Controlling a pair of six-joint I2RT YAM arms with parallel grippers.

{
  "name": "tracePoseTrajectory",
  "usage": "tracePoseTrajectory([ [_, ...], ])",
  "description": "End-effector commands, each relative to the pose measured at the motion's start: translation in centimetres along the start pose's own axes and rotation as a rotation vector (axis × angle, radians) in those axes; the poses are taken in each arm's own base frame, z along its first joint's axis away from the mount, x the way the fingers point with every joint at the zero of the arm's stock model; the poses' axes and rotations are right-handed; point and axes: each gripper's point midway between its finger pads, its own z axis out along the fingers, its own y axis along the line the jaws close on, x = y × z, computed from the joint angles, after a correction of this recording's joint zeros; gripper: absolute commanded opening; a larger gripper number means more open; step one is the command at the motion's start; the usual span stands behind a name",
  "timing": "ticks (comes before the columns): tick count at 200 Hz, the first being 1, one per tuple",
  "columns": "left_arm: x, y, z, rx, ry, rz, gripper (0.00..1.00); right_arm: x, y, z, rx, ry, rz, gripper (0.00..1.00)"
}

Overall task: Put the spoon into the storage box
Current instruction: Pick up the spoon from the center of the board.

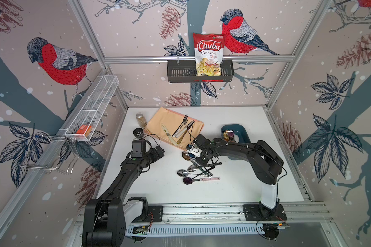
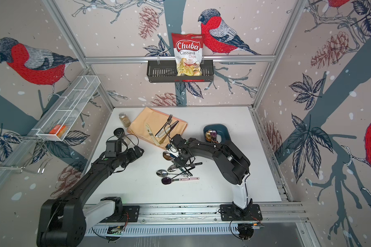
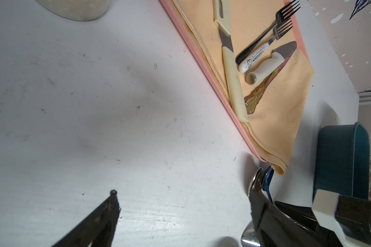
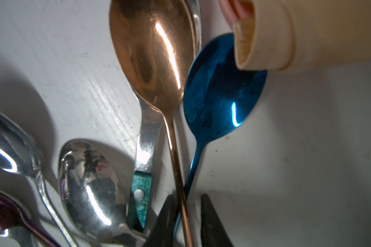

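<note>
Cloth corner (image 4: 266,36) hides tip of blue spoon (image 4: 219,89).

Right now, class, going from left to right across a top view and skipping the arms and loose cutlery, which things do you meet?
white mesh tray → glass jar → peach cloth → storage box

We are looking into a robotics lab test cell: aluminium frame profiles (image 1: 137,58) hold bullfinch-printed wall panels (image 1: 58,62) around a white surface (image 1: 234,192), two black robot arms (image 1: 126,177) (image 1: 234,147) stand bolted to a slotted rail (image 1: 201,210), and a cassava chips bag (image 1: 209,53) sits in a black slotted wall basket (image 1: 180,73).
</note>
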Motion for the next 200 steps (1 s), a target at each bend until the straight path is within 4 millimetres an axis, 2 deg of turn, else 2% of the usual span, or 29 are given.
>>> tracePoseTrajectory([
  [1, -0.1, -0.1, 0.0, 0.003, 0.004, 0.014, 0.96, 0.3, 0.1, 0.1, -0.011, 0.013, -0.01, 0.19],
  [51, -0.2, -0.1, 0.2, 0.002, 0.007, 0.018, 0.96, 0.3, 0.3, 0.2, -0.027, 0.016, -0.009, 0.12],
  [101, -0.4, -0.2, 0.2, 0.003, 0.006, 0.019, 0.96, -0.4, -0.3, -0.9, -0.008, -0.016, 0.0, 0.09],
  [200, -0.3, -0.3, 0.2, 0.009, 0.006, 0.018, 0.96, -0.8, -0.6, -2.0, 0.007, -0.04, 0.002, 0.08],
])
